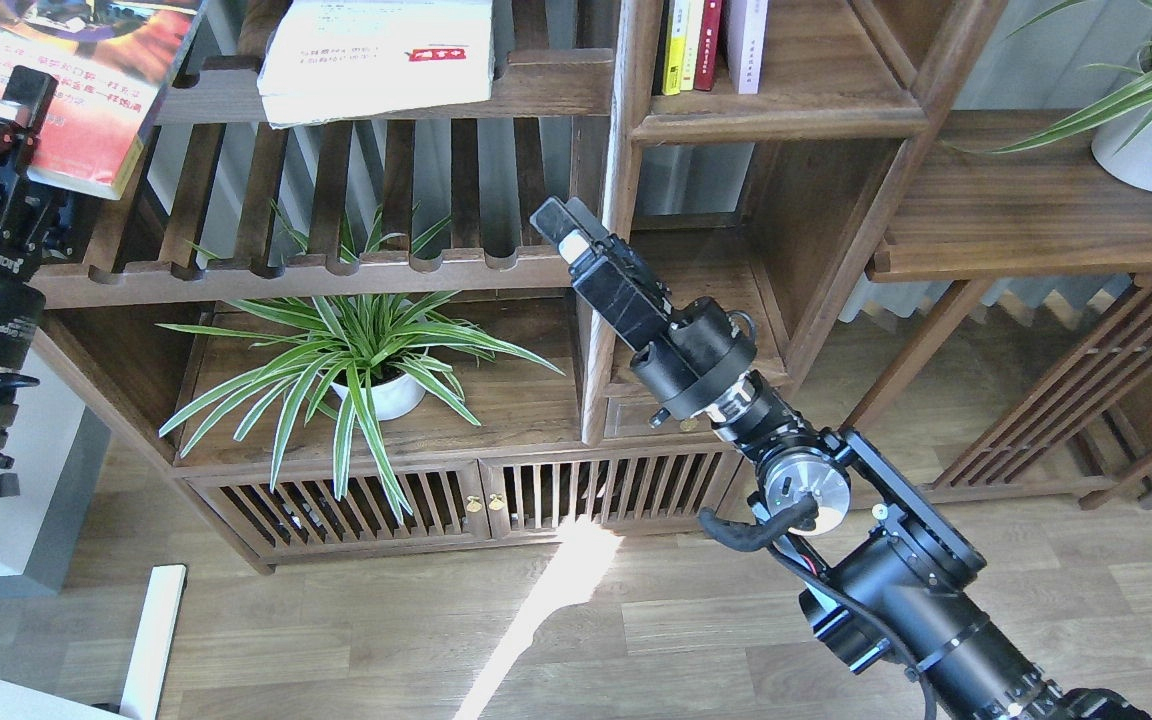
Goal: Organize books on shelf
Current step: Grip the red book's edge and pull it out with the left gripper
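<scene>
A red-orange book point(86, 90) with a globe cover hangs tilted at the top left, in front of the slatted rack, and my left gripper point(16, 105) is shut on its lower edge. A thick white book point(376, 55) with a red label lies flat on the upper slatted rack. The shelf point(816, 95), a narrow compartment with a plank floor, holds four upright books point(711, 40): yellow, cream, red and pale lavender. My right gripper point(561, 225) points up and left in front of the upright post below that shelf. It holds nothing, and its fingers cannot be told apart.
A spider plant point(366, 360) in a white pot stands on the lower plank under the slatted rack point(336, 265). Another potted plant point(1151, 130) sits on the wide plank at the right. A small drawer and slatted cabinet doors point(496, 490) lie below.
</scene>
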Action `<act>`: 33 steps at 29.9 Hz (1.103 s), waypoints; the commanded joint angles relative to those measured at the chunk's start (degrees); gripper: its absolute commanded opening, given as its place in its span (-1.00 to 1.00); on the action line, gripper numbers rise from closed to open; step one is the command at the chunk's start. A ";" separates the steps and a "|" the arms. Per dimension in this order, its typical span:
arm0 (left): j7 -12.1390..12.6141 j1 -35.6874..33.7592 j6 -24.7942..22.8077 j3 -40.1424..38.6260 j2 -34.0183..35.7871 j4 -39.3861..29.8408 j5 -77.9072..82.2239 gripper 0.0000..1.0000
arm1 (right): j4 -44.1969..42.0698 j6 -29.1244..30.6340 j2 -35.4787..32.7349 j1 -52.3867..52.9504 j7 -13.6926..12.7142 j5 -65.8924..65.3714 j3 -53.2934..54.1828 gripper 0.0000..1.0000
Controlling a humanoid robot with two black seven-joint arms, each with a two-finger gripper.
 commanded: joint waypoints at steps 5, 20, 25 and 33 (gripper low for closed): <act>-0.01 4.60 0.00 -0.34 0.42 -5.98 0.88 -1.00 | -0.22 0.00 0.00 0.18 0.00 0.00 -0.03 0.99; 0.87 5.84 0.00 4.84 0.41 -11.18 8.44 -1.00 | -0.31 -0.49 0.00 0.53 0.00 0.00 -0.82 0.99; 0.87 0.65 0.00 8.62 1.91 -10.92 8.88 -1.00 | -0.22 -0.49 0.00 0.44 0.00 0.00 -1.08 0.99; 1.48 -4.27 0.00 14.51 4.37 -10.74 9.23 -1.00 | -0.31 -0.49 0.00 0.62 0.00 0.00 -2.14 0.99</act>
